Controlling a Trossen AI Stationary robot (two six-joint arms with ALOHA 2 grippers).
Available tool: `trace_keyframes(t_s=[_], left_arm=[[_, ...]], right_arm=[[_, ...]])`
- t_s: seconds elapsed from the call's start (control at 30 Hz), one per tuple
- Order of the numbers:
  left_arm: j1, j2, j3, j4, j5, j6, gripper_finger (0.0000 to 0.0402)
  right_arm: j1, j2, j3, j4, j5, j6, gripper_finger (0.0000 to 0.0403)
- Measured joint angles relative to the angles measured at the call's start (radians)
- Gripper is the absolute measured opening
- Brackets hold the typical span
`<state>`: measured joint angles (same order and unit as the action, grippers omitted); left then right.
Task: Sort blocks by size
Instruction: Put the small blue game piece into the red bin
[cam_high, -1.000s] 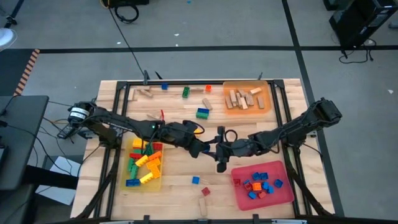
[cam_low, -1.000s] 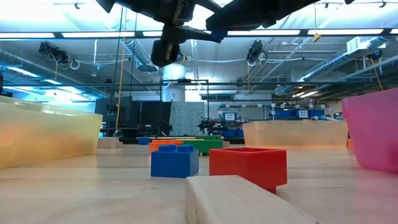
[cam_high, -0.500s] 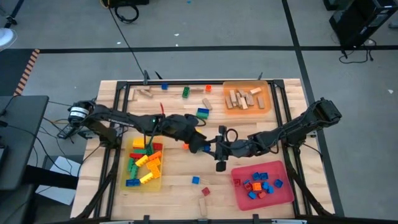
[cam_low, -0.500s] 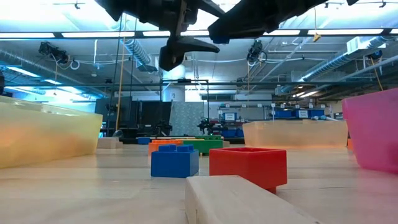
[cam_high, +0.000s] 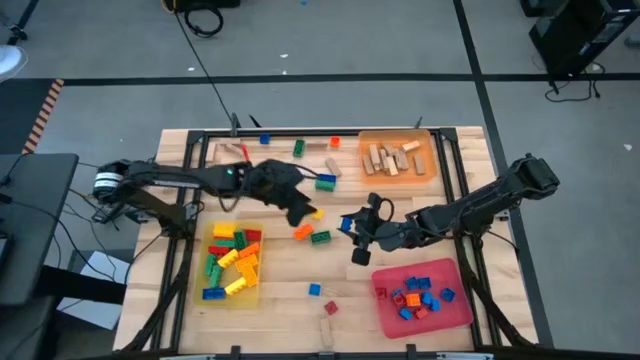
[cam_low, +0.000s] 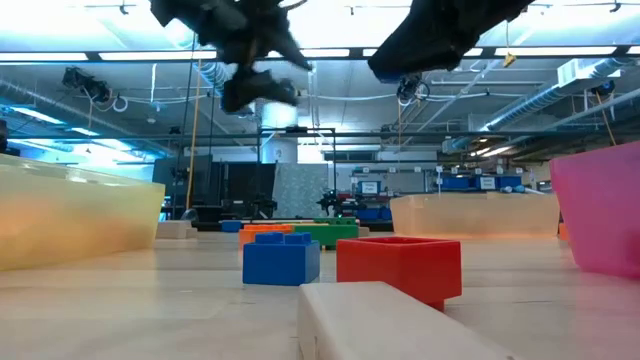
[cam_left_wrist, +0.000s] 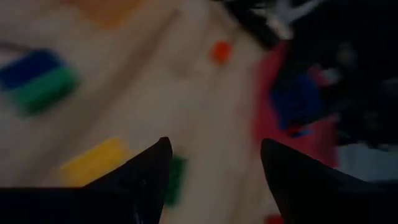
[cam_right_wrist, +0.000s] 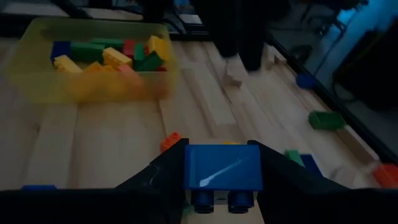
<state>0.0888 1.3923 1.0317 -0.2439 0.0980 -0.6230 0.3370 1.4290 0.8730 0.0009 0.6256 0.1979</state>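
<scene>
Right hand (cam_right_wrist: 222, 186) grasps a blue block (cam_right_wrist: 222, 167). Left hand (cam_high: 298, 213) hangs released, seemingly empty, with orange (cam_high: 302, 232) and green (cam_high: 321, 237) blocks just beneath on the bench (cam_high: 285, 270).

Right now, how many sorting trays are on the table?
3, seen from overhead: the yellow tray at lower left, the orange tray at upper right, and the red tray at lower right. No others show, and none seems hidden.
</scene>
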Motion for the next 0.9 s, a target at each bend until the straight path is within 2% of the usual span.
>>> trace_keyframes(t_s=[0.13,0.27,0.4,0.5,0.73,0.9], left_arm=[[0.046,-0.09,0.001,-0.25,-0.107,0.043,0.0252],[0.071,-0.151,0.001,-0.533,-0.279,0.037,0.0252],[0.092,-0.151,-0.016,-0.785,-0.343,0.036,0.0252],[0.108,-0.142,-0.074,-0.84,-0.349,0.049,0.0252],[0.136,-0.142,-0.266,-0.791,-0.283,0.038,0.0252],[0.134,-0.142,-0.336,-0.775,-0.189,0.032,0.0252]], right_arm=[[0.0,-0.031,0.001,-0.035,0.01,0.096,0.0163],[0.0,-0.042,0.002,-0.05,0.01,0.165,0.0163],[0.0,-0.042,0.002,-0.063,0.016,0.216,0.0163],[0.0,-0.042,0.002,-0.063,0.019,0.245,0.0163],[0.0,-0.041,0.002,-0.062,0.021,0.299,0.0164],[-0.001,-0.041,0.002,-0.054,0.021,0.301,0.0164]])
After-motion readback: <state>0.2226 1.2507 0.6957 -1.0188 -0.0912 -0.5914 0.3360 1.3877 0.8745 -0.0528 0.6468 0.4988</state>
